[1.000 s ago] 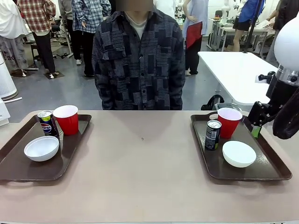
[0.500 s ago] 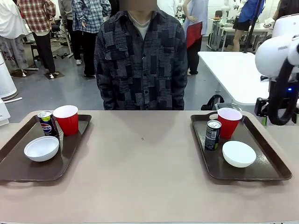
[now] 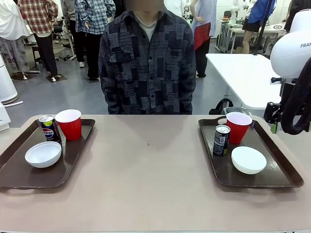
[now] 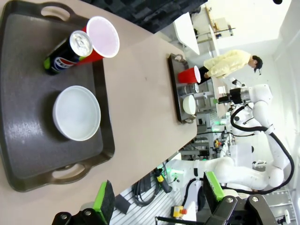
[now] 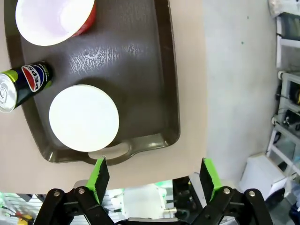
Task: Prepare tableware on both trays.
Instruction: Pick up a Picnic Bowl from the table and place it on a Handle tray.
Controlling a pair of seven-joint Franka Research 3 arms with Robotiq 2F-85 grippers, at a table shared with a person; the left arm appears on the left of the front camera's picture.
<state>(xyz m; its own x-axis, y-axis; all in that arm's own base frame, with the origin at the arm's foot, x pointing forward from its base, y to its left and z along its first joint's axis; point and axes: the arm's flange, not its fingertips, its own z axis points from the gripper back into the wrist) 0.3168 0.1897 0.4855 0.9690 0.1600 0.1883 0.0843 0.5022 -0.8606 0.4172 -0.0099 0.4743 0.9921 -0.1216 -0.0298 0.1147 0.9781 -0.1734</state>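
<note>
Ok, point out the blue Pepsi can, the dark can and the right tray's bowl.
blue Pepsi can [image 3: 49, 128], front view, label.
dark can [image 3: 221, 141], front view, side wall.
white bowl [image 3: 248, 159], front view, inside.

The right arm [image 3: 291, 53] is seen as rounded glossy white shells, marked with dark letters "FRA", with a thick black cable looped beside a black wrist section. Each gripper, left [image 4: 159, 197] and right [image 5: 153, 178], is built of black linkages with silver screws and bright green fingertip pads [image 5: 99, 174]. The person [image 3: 147, 63] is dressed in a dark patchwork-patterned button shirt over a pale collar.
</note>
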